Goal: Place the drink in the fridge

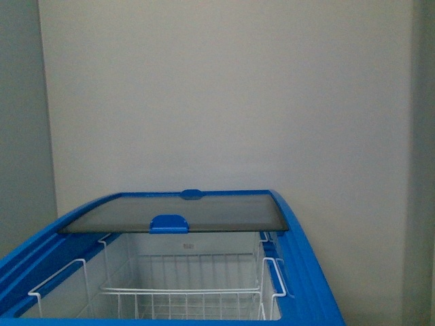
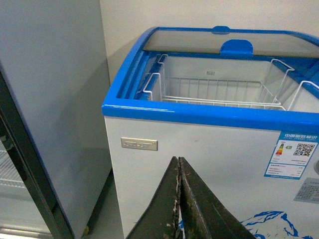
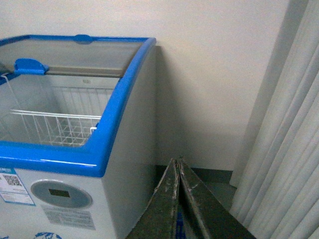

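Observation:
The fridge [image 1: 299, 238] is a white chest cooler with a blue top rim. Its near half is open, and white wire baskets [image 1: 197, 299] show inside. The glass lid [image 1: 204, 212] with a blue handle [image 1: 168, 223] is slid to the far half. The fridge also shows in the left wrist view [image 2: 199, 164] and in the right wrist view [image 3: 124, 159]. My left gripper [image 2: 179, 160] is shut and empty, in front of the fridge's white front wall. My right gripper [image 3: 177, 162] is shut and empty, beside the fridge's right side. The drink is out of view.
A tall grey cabinet [image 2: 50, 99] stands left of the fridge, with a narrow gap between them. A pale curtain [image 3: 284, 149] hangs to the right of the fridge. A plain wall [image 1: 224, 95] is behind it. A label with a QR code [image 2: 297, 155] is on the front wall.

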Available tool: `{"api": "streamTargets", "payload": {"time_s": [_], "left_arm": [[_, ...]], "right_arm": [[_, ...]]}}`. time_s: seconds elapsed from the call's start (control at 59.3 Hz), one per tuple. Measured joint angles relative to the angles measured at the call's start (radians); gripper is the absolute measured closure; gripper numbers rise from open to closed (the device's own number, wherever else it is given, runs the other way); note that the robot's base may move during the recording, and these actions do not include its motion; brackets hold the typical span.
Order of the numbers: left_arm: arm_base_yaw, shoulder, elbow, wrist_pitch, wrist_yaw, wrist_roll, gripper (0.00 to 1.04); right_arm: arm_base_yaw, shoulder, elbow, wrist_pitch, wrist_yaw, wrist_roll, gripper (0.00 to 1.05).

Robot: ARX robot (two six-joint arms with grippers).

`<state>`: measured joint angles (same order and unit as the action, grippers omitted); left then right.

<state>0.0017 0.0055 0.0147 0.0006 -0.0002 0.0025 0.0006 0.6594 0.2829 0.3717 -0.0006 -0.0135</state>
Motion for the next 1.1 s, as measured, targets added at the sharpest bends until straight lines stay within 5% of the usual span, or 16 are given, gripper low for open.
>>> {"api": "streamTargets", "payload": {"time_s": [1.096], "left_arm": [[0.000,0.000,0.000,0.000,0.000,0.000,1.02]], "right_arm": [[0.000,-0.429,-0.267,-0.139,0.000,0.003,1.02]]}}
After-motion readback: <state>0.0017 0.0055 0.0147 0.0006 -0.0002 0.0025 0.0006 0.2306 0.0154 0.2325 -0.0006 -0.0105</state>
